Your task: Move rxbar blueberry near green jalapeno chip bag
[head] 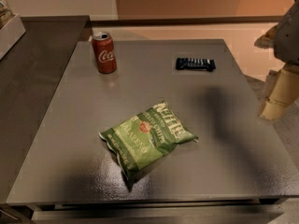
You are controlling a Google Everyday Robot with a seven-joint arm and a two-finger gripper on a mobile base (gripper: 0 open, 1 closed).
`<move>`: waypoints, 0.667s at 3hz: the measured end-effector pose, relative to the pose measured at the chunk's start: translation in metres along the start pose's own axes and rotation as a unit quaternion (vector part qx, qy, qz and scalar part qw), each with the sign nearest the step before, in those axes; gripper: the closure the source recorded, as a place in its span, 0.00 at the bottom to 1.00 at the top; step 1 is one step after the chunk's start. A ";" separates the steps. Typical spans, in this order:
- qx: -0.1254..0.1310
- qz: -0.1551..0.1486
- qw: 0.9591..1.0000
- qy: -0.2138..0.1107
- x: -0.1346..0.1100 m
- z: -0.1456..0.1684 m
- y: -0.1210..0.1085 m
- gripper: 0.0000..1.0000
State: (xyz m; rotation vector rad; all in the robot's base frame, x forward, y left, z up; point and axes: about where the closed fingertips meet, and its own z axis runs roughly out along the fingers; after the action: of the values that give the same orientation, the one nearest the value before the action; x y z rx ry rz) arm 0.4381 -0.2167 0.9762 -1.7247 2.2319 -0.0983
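Observation:
The rxbar blueberry (195, 64) is a small dark navy bar with white lettering, lying flat at the back right of the grey table (233, 139). The green jalapeno chip bag (147, 136) lies crinkled near the table's middle front, well apart from the bar. My gripper (274, 101) hangs at the right edge of the view, above and beyond the table's right side, to the right of the bar and holding nothing that I can see. Its shadow falls on the table between bar and bag.
A red Coca-Cola can (103, 52) stands upright at the table's back left. A dark counter (32, 78) runs along the left side, with a white box (9, 31) at its far corner. The floor drops off past the table's right edge.

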 end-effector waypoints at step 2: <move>-0.003 -0.005 1.000 -0.009 -0.009 0.006 -0.014 0.00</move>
State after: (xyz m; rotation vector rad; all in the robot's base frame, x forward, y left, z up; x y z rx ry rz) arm 0.4552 -0.2110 0.9757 -1.7334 2.2125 -0.0779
